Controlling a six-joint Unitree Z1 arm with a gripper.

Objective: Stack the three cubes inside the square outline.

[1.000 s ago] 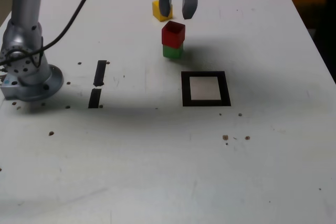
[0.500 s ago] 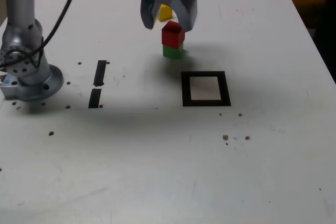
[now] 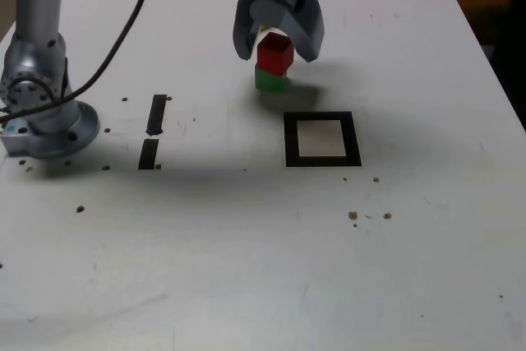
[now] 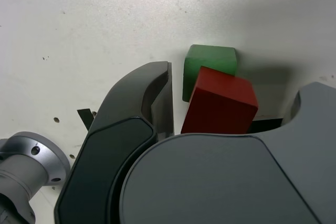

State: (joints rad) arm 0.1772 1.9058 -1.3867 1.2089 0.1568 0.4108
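- And the end effector (image 3: 278,48) is spread wide!
- Red cube (image 3: 275,53) sits between its fingers, atop the green cube (image 3: 270,80)!

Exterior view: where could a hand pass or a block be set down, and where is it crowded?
Bare tabletop lies between the two black strips and the black square outline, and there is a wide patch below the outline. The outline's interior is bare too. It is crowded above it, where the fingers straddle the red cube on the green cube.
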